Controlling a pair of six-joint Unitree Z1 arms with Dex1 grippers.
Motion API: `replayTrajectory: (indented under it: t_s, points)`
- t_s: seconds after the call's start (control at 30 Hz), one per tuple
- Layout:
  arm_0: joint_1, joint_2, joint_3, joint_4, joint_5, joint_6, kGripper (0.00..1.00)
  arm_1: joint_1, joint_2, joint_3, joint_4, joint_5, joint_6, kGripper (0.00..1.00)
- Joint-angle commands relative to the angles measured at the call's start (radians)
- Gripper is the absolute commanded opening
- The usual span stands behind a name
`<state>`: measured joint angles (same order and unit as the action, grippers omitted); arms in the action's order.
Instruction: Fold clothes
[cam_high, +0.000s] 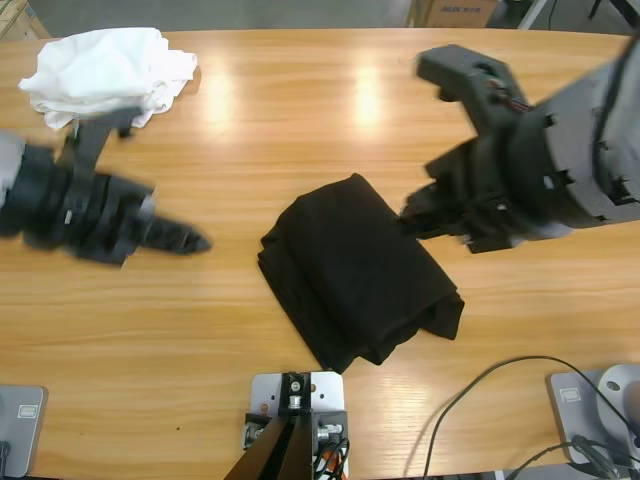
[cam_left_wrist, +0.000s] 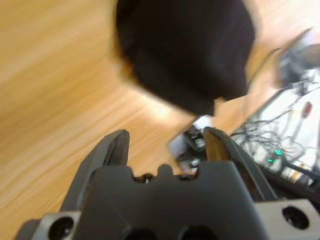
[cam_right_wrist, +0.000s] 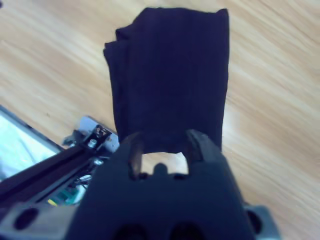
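Note:
The clothes lie in two places. A black shirt, folded into a thick rectangle, rests at the table's middle; it fills the space ahead in the left wrist view and the right wrist view. A bundle of white garments sits crumpled at the far left corner. My left gripper hovers left of the shirt, apart from it, open and holding nothing. My right gripper is at the shirt's upper right edge, open, bare table showing between its jaws.
Black cables trail over the table's near right part. A cardboard box stands beyond the far edge. Bare wooden table stretches between the white bundle and the right arm.

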<state>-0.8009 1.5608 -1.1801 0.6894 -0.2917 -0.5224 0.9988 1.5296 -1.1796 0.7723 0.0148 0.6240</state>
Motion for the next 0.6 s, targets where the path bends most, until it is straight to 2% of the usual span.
replayTrajectory:
  t_s: [0.03,0.1,0.2,0.23,0.27,0.3,0.4,0.5,0.6]
  points:
    - [-0.051,0.310,-0.427,0.134,-0.067,-0.054,0.365,-0.072,-0.092,0.481,-0.607,0.231,0.072,0.000]
    - [-0.072,0.375,-0.507,0.159,-0.106,-0.070,0.365,-0.069,-0.098,0.544,-0.687,0.251,0.079,0.000]
    - [-0.087,0.436,-0.518,0.162,-0.117,-0.068,0.359,-0.069,-0.112,0.609,-0.726,0.258,0.098,0.000]
    - [-0.087,0.448,-0.505,0.162,-0.118,-0.068,0.242,-0.069,-0.116,0.621,-0.726,0.261,0.102,0.000]
    - [-0.087,0.457,-0.486,0.163,-0.118,-0.068,0.024,-0.069,-0.117,0.632,-0.725,0.268,0.111,0.000]
    - [-0.087,0.465,-0.464,0.163,-0.117,-0.066,0.000,-0.069,-0.116,0.640,-0.725,0.273,0.118,0.000]
    - [-0.088,0.486,-0.403,0.162,-0.109,-0.061,0.000,-0.068,-0.115,0.659,-0.741,0.283,0.122,0.000]
    - [-0.088,0.514,-0.366,0.160,-0.077,-0.067,0.000,-0.067,-0.073,0.697,-0.832,0.340,0.125,0.000]
    - [-0.087,0.551,-0.362,0.152,-0.070,-0.070,0.000,-0.054,-0.060,0.742,-0.904,0.348,0.139,0.000]
